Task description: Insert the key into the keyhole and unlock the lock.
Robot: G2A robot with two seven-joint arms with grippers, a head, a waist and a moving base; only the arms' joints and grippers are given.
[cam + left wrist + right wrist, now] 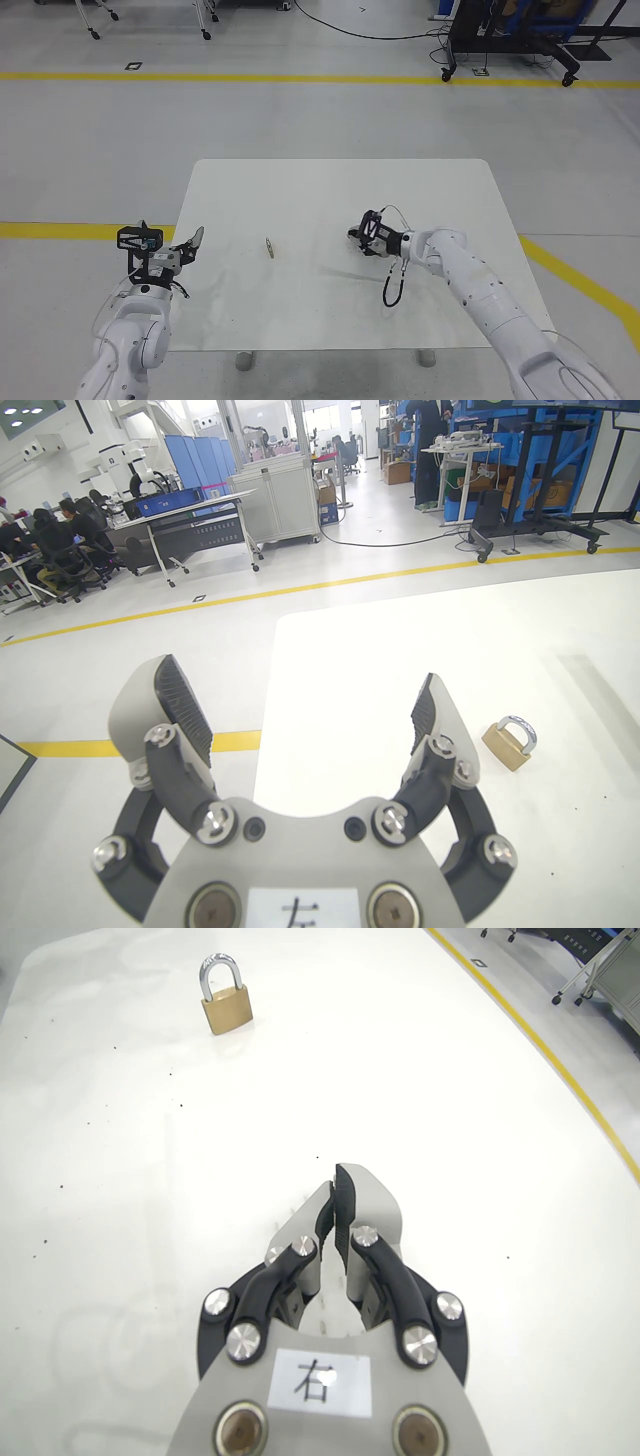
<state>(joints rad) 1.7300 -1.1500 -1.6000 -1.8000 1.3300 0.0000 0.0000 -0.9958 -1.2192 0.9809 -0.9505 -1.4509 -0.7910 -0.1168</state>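
One brass padlock (227,1010) on white table (330,190), left claw (297,674) spread apart, right claw (333,1179) pinched together.

- Setting: a robotics laboratory on an open industrial floor.
- Just ahead of the left gripper (297,670): a white table (400,650) on smooth pale flooring crossed by a taped yellow line (320,586).
- Farther ahead of the gripper: an aluminium-framed enclosure (280,500), blue partition panels (200,465), and a white robot arm (135,465) on a bench.
- Also beyond the line: mesh office chairs (70,555) at desks, blue steel racks (525,465), cardboard boxes (397,472), a wheeled stand (540,532), and a loose floor cable (390,544).
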